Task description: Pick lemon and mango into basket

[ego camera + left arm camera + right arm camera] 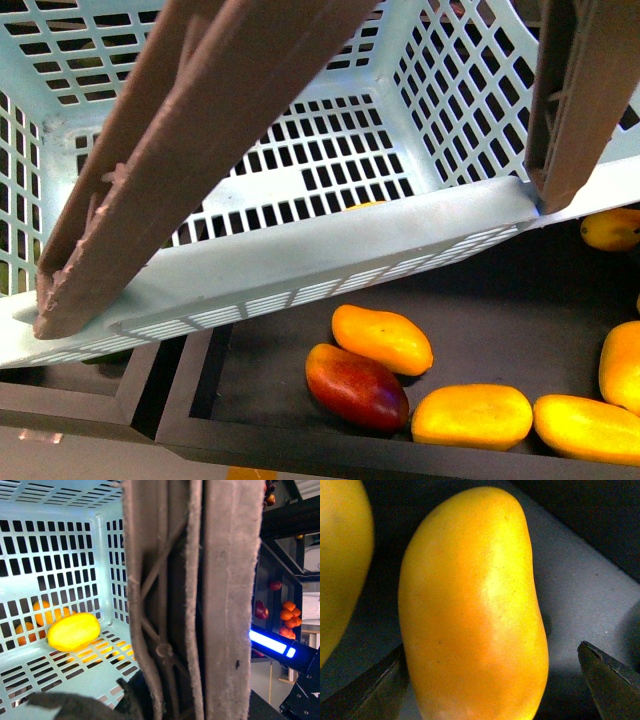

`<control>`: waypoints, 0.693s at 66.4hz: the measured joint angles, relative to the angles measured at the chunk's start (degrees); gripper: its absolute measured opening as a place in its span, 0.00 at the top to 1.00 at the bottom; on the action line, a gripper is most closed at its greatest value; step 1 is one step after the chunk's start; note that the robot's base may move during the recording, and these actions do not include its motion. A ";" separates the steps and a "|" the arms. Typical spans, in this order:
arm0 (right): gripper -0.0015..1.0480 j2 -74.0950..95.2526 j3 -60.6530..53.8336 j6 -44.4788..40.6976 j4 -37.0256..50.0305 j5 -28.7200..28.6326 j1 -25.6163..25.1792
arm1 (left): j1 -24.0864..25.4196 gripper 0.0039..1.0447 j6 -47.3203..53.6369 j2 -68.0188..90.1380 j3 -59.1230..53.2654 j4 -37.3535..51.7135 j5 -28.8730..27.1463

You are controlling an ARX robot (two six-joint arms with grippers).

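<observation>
Across the top of my front view, the basket (pixel 330 240) hangs tilted, its teal lattice filling most of the picture. One brown handle (pixel 180 130) slants over its left side and a second handle (pixel 580 100) stands at its right. Beneath its rim lies a dark tray (pixel 500 300) holding several yellow-orange fruits and one dark red mango (pixel 357 385), which touches a yellow neighbour (pixel 382 338). In my right wrist view the mango (pixel 470 610) lies on the tray floor, with another yellow fruit (pixel 340 555) just beside it. My right claw (pixel 490 680) is spread wide around the mango, a fingertip (pixel 370 690) on either side, and I cannot tell whether either one touches the skin. In my left wrist view the lemon (pixel 73 631) lies inside the basket, on its floor near a corner, with round orange fruits (pixel 42 612) showing through the lattice behind it. A handle fills the middle of that view, so I cannot tell whether my left claw is open or closed.
</observation>
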 joint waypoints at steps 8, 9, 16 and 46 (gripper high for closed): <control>0.40 -2.40 -3.78 -1.84 3.80 -2.45 -0.72 | 0.00 0.86 -0.02 0.00 0.00 0.00 0.20; 0.41 -2.86 -4.33 -2.14 4.17 -2.71 -0.79 | 0.00 0.86 0.00 0.00 0.00 0.00 0.20; 0.43 -7.41 -9.44 -4.68 7.58 -5.09 -1.33 | 0.00 0.86 0.00 0.00 0.00 0.00 0.20; 0.44 -49.03 -35.98 -17.86 8.98 -19.69 3.13 | 0.00 0.86 0.00 0.00 0.00 0.00 0.13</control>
